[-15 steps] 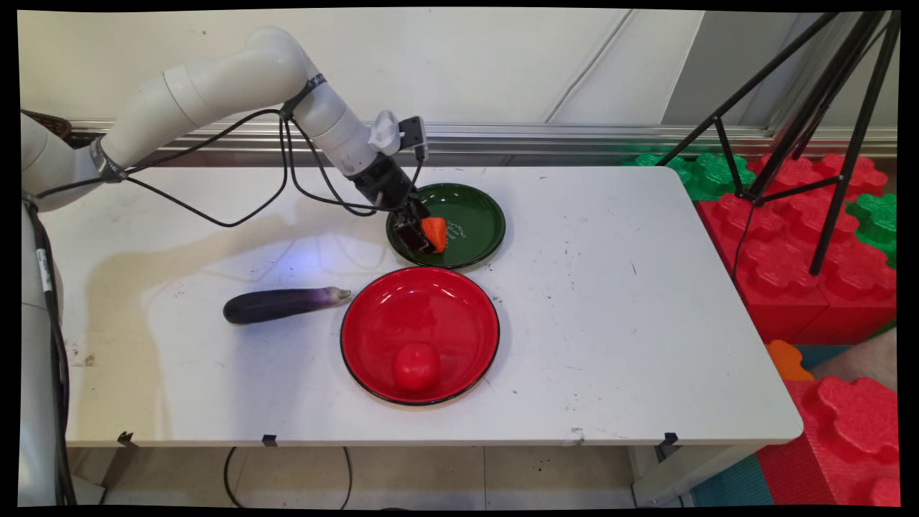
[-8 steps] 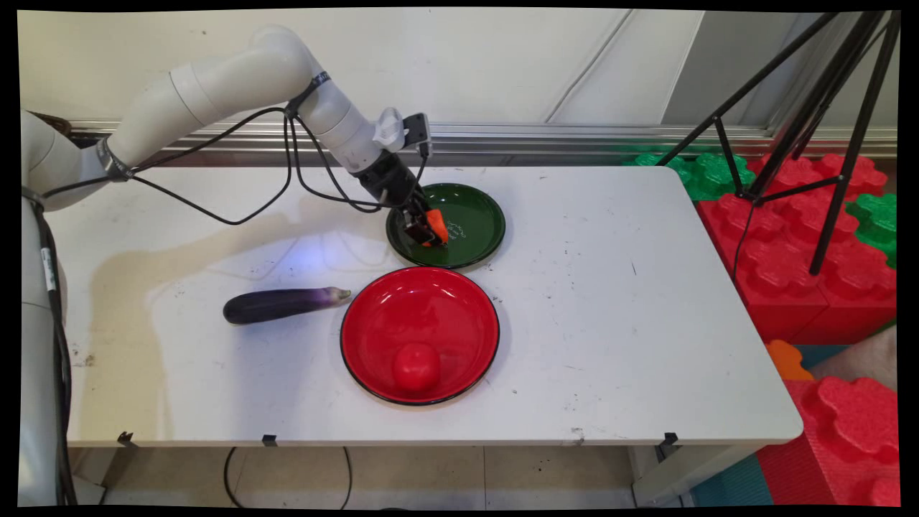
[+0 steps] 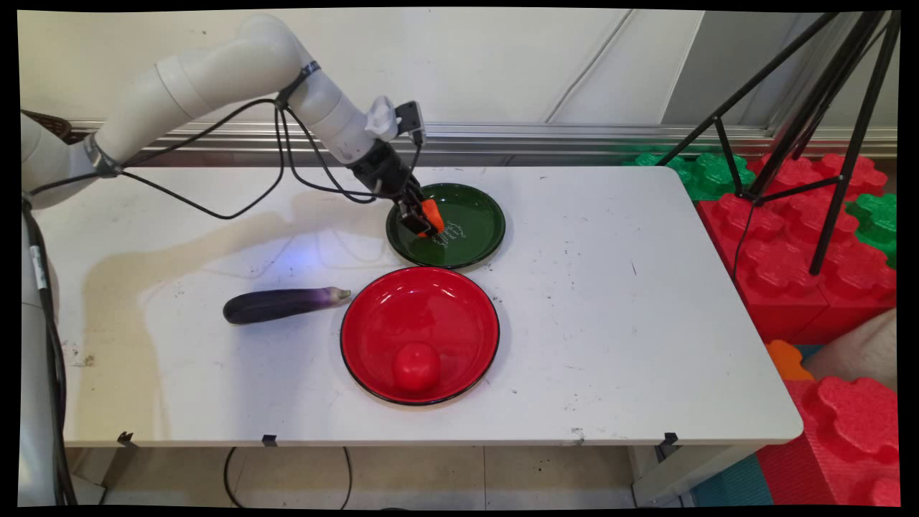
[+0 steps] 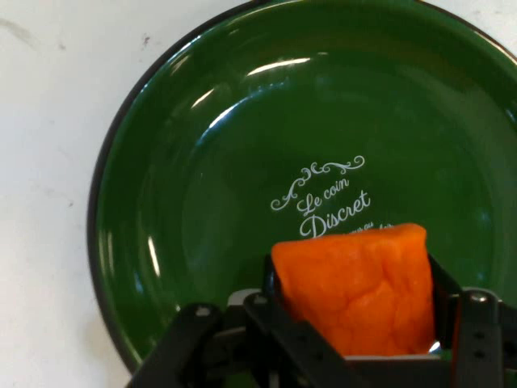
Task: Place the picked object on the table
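White worktop (image 3: 610, 323) ahead: my gripper (image 3: 423, 221) is hovering over the green plate (image 3: 477, 248), jaws clenched on an orange chunk (image 4: 355, 287); red plate (image 3: 459, 301) just nearer, holding a tomato (image 3: 416, 367).

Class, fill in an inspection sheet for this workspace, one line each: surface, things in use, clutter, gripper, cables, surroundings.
Surface: white table, scuffed and speckled.
Things in use: orange piece held over the green plate; the plate's lettering partly reads "Le coin Discret".
Clutter: eggplant beside the red plate; tomato in that plate.
Gripper: gripper shut on the orange piece.
Cables: black cables hang from the arm.
Surroundings: tripod, big red and green blocks.
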